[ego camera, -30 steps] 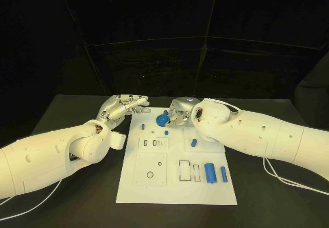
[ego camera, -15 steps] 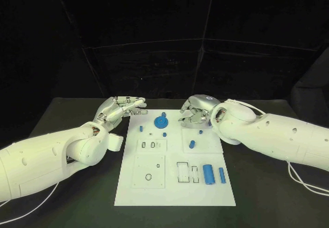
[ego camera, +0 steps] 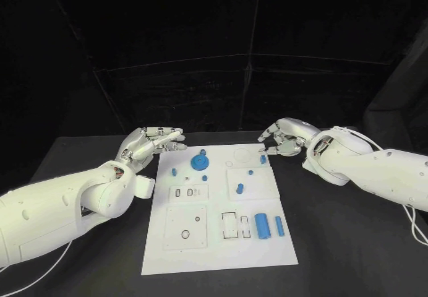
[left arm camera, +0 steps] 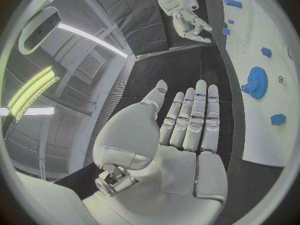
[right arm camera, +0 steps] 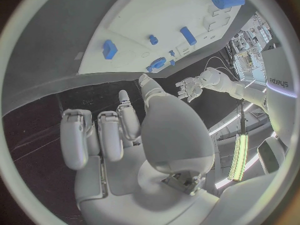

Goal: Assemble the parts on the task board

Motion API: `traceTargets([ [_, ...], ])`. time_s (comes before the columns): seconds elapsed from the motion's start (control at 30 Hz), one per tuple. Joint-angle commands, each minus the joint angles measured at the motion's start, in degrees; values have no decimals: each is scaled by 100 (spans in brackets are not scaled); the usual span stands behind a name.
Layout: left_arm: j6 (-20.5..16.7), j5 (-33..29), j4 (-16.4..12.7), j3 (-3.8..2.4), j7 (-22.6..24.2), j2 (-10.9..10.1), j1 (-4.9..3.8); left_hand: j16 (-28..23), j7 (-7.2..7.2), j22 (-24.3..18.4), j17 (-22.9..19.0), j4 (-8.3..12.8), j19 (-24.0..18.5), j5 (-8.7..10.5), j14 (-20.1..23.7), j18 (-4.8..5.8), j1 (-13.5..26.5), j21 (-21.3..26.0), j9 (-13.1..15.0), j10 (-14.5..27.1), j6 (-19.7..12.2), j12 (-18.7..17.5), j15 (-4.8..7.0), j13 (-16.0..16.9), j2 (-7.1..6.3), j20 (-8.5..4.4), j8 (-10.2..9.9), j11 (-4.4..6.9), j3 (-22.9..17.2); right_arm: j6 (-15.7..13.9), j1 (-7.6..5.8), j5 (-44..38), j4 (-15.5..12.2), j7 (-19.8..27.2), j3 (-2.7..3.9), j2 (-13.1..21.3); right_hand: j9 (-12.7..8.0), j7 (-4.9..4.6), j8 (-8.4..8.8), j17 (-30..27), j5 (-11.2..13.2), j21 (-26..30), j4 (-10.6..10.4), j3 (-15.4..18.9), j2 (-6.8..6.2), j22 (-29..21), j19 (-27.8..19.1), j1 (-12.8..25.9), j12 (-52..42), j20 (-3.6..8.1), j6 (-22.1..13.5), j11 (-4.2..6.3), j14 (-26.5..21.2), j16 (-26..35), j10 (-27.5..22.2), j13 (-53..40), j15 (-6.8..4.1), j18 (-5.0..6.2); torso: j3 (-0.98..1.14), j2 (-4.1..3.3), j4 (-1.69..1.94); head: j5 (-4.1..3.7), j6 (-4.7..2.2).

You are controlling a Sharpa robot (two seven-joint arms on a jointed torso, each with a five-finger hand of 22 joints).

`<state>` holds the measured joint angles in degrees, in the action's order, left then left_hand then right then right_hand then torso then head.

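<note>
Two bulky white arms with smooth, rounded shells dotted by small dark holes end in silver, segmented hands: the left hand point(ego camera: 151, 140) and the right hand point(ego camera: 286, 137). A thin white cable point(ego camera: 412, 218) loops beside the right forearm. The left wrist view shows pale ribbed fingers point(left arm camera: 195, 116) on a smooth palm, with bare metal fittings at the wrist.

A black tabletop point(ego camera: 339, 247) carries everything, and a dark curtain point(ego camera: 214, 74) hangs close behind its far edge.
</note>
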<state>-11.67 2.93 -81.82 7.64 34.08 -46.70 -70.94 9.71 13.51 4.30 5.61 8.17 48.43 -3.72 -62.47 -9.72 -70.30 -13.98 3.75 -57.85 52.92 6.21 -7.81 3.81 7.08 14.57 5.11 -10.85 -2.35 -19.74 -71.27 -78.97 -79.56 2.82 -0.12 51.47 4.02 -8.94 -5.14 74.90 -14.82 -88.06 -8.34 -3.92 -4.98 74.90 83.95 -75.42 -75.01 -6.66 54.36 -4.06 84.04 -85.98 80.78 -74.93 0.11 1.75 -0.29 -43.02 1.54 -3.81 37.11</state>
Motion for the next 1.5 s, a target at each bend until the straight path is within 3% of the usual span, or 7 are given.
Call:
traceTargets([
  [0.03, 141, -7, 14, -4, 58, 15, -5, -22, 63, -8, -2, 41, 46, -5, -44, -92, -18, 31, 7, -29, 36, -10, -15, 1, 15, 9, 3, 11, -13, 3, -7, 328, 50, 381, 1, 40, -10, -17, 29, 589, -22, 33, 48, 4, 1, 947, 181, -65, 27, 32, -45, -2, 395, 28, -40, -1, -20, -40, 15, -8, -16, -68, 0],
  [0.3, 174, -7, 46, -4, 64, 38, 0, -25, 60, -10, -3, 46, 47, -5, -45, -91, -19, 33, 7, -34, 41, -9, -14, 1, 16, 8, 5, 13, -18, 120, 41, 537, 298, 443, -1, 57, -13, -33, 62, 553, 187, 59, 91, 55, 35, 890, 138, -103, 82, 24, -97, -16, 387, 51, -72, 42, -9, -26, 37, -9, -15, -117, 58],
  [0.47, 196, -8, 56, -4, 69, 42, 4, -27, 59, -10, -3, 49, 47, -5, -44, -91, -20, 34, 7, -35, 42, -9, -14, 1, 16, 7, 5, 14, -20, 217, 151, 702, 507, 547, -1, -15, -11, -27, 78, 551, 386, 71, 217, 84, 33, 868, 121, -234, 75, 20, -126, -14, 387, 55, -69, 27, -8, -20, 8, -6, 7, -136, 80],
  [0.6, 210, -8, 50, -4, 69, 48, 11, -29, 58, -11, -3, 52, 48, -5, -43, -91, -21, 35, 7, -37, 43, -9, -14, 0, 18, 7, 5, 14, -23, 257, 250, 740, 625, 603, 0, -93, -12, -15, 98, 546, 556, 78, 325, 113, 40, 855, 110, -336, 101, 26, -162, -2, 386, 61, -87, 45, -17, -17, 21, -11, 5, -124, 80],
  [0.93, 218, -8, 51, -4, 69, 48, 19, -29, 58, -11, -3, 52, 48, -5, -43, -91, -21, 35, 7, -37, 43, -9, -14, 0, 18, 7, 5, 14, -23, 277, 348, 765, 812, 638, 1, -213, -16, -26, 115, 553, 598, 81, 363, 129, 49, 852, 108, -365, 128, 27, -197, -8, 388, 59, -106, 67, -16, -16, 6, -5, 2, -121, 90],
  [1.2, 230, -8, 57, -4, 58, 58, 21, -33, 58, -12, -4, 56, 49, -6, -42, -91, -21, 36, 6, -37, 43, -10, -14, 0, 19, 6, 4, 14, -27, 344, 360, 719, 908, 616, 1, -321, -14, -41, 116, 557, 599, 80, 400, 124, 80, 856, 111, -406, 130, 24, -205, -20, 389, 58, -107, 67, -8, -18, 13, -6, -1, -93, 61],
  [1.5, 203, -8, 62, -4, 58, 62, 23, -43, 62, -16, -7, 62, 49, -4, -34, -89, -14, 41, 3, -33, 38, -16, -16, -3, 17, 6, -1, 11, -31, 449, 372, 664, 982, 582, 2, -415, 15, -32, 35, 582, 549, 72, 511, 85, 212, 880, 130, -501, 79, 19, -45, -13, 396, 48, -69, 14, -8, -23, 6, -5, 0, -101, 70],
])
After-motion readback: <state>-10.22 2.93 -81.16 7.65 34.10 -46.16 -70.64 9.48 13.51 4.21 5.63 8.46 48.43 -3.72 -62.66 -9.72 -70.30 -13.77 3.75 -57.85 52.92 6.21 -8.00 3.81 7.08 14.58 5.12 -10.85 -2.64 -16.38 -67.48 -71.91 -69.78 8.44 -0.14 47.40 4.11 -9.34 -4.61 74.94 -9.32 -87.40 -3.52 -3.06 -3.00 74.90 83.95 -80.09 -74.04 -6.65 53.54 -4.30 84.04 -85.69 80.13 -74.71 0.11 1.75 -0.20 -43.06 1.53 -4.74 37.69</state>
